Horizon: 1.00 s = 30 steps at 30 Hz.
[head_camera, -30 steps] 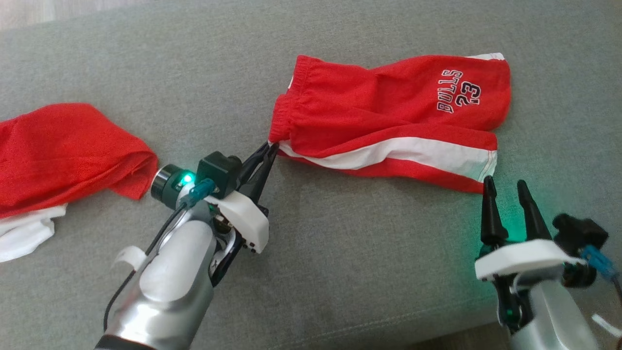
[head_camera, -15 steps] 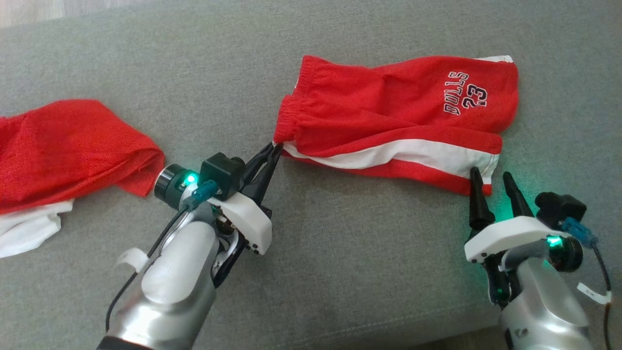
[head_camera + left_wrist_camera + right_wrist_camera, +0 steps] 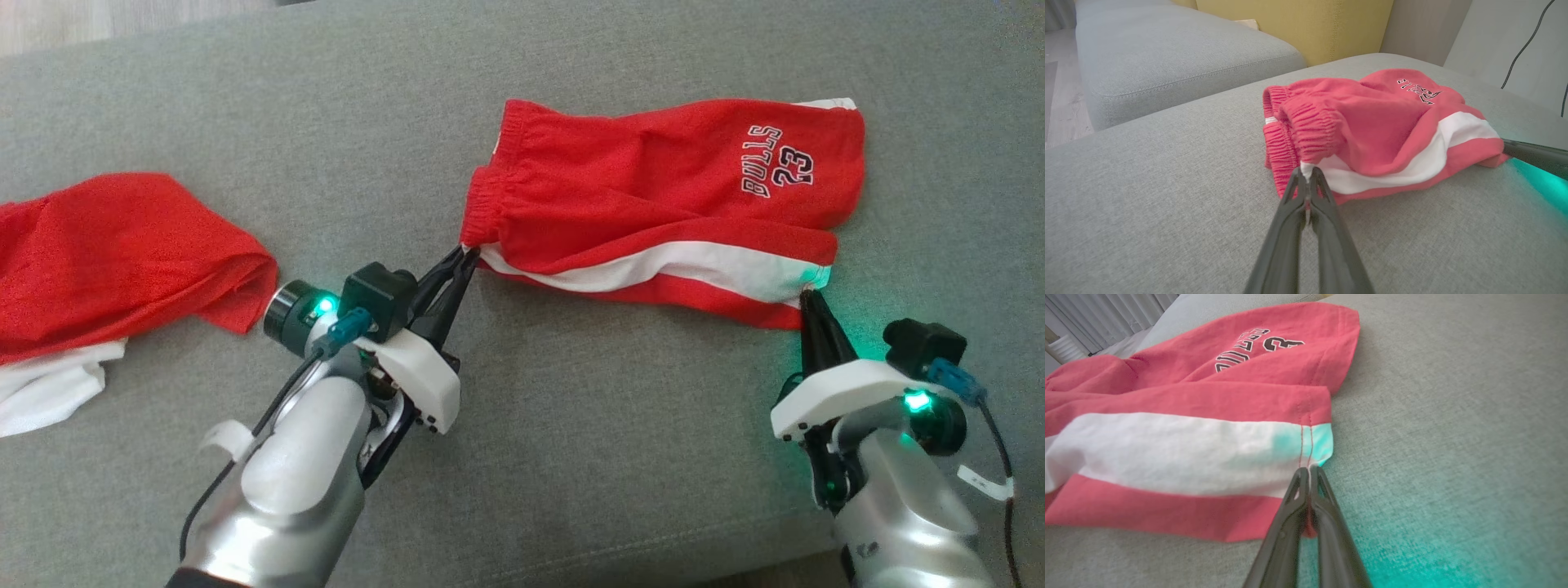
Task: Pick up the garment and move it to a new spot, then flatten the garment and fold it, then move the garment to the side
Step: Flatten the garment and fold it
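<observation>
Pinching shorts (image 3: 653, 188): waistband corner in closed left gripper (image 3: 467, 253), leg-hem corner in closed right gripper (image 3: 808, 296). Bare cushion (image 3: 612, 425) nearside.

Right tool (image 3: 808, 296) newly tight on shorts (image 3: 637, 184)

Grey sofa cushion (image 3: 620, 457) lying bare between the two arms, in front of the shorts (image 3: 653, 196): a wide lane there. Bare strip also running between the shorts and the red cloth (image 3: 122, 245) at far left, with the left arm (image 3: 294, 474) crossing its near end. Shorts spanning from left fingers (image 3: 445, 282) to right fingers (image 3: 820, 331), blocking a straight pass forward. Beyond them, cushion lying bare.
</observation>
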Tool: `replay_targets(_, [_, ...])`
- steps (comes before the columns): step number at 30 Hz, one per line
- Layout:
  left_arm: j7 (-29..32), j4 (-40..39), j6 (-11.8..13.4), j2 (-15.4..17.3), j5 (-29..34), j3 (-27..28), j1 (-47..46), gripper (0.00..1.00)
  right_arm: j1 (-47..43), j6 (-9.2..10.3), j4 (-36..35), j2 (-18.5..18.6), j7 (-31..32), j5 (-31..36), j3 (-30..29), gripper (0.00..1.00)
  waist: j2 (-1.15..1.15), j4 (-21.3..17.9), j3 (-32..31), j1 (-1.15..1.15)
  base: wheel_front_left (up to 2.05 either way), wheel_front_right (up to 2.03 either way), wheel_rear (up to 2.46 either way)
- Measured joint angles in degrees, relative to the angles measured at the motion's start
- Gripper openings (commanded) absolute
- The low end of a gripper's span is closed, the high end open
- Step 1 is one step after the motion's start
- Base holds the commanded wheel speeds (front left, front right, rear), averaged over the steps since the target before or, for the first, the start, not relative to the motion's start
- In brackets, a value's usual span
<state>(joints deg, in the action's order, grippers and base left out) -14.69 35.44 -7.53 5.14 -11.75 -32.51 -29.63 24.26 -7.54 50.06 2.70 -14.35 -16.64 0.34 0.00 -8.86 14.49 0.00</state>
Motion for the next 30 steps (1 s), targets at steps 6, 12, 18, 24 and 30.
replay_targets(6, [0.00,0.02,0.00,0.02,-0.01,0.14,0.36,0.00,-0.53,0.00,-4.63,0.00,-0.01,1.29,-0.80,0.00,0.00,-0.22,-1.09,0.00,0.00,0.00,0.00])
replay_targets(12, [0.00,-1.57,-0.01,0.85,-1.24,2.22,2.55,0.00,-6.61,0.01,-25.41,-0.01,-0.01,4.27,-0.70,0.00,0.00,-0.95,-2.67,0.00,0.00,0.00,0.00])
replay_targets(18, [0.00,-6.05,-0.02,2.55,-2.97,3.83,2.38,0.00,-8.33,0.00,-39.21,0.47,-0.04,6.11,-0.02,0.00,0.00,-0.61,-4.75,0.00,0.00,0.00,0.00])
replay_targets(24, [0.49,-9.27,-0.02,4.86,-5.82,3.47,-0.12,0.00,-6.25,0.00,-43.94,5.15,0.22,6.66,2.64,0.00,0.00,0.62,-7.51,0.00,0.00,0.00,0.00])
replay_targets(30, [3.82,-13.60,-0.02,6.30,-10.35,3.71,-7.21,0.00,2.89,0.00,-46.44,9.55,2.60,6.82,5.32,0.00,0.00,1.88,-10.60,0.00,0.00,0.00,0.00])
